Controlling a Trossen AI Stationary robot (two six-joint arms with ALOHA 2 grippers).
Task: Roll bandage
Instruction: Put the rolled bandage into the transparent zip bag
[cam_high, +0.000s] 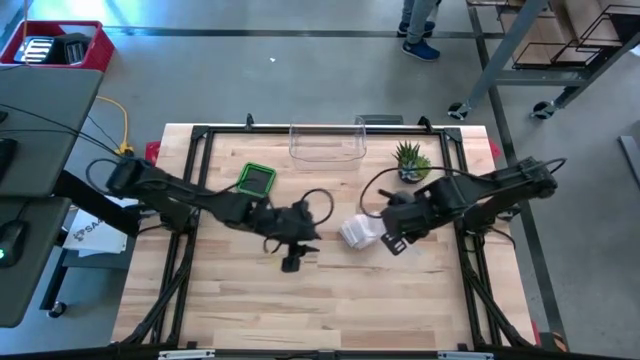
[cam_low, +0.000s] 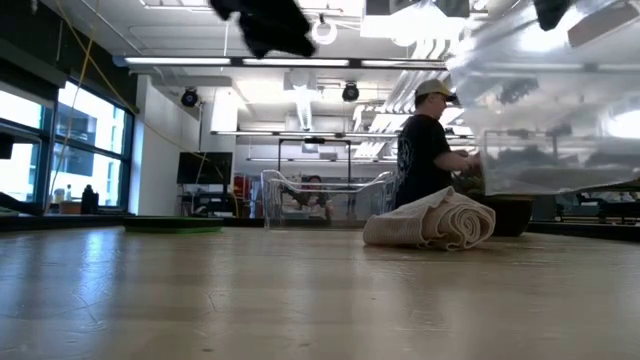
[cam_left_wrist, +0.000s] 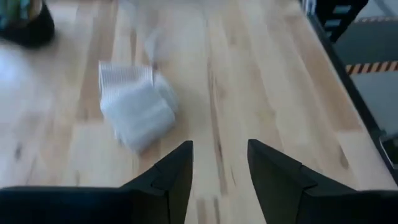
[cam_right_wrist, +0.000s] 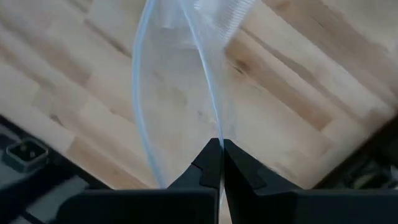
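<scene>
Jaws of the left gripper (cam_left_wrist: 219, 163) stand parted with nothing between them, hovering above the counter (cam_high: 330, 300). Just ahead of them, a little to one side, lies the bandage (cam_left_wrist: 135, 102), a loose white roll resting flat on the wood and not touched by either finger. Jaws of the right gripper (cam_right_wrist: 220, 163) are clenched tight on the edge of a thin clear plastic sheet (cam_right_wrist: 180, 74), which curves away from the fingertips above the boards; in the overhead view this gripper sits just beside the bandage on its far side from the left one. Farther out stand a green lid (cam_high: 256, 179), a small potted plant (cam_high: 411, 160) and a clear bin (cam_high: 326, 143) at the counter's back edge.

Judging by the roll's slack look, the rolling step seems largely done but untidy. Next, the left jaws would need to come onto the roll and close to tighten or steady it.
</scene>
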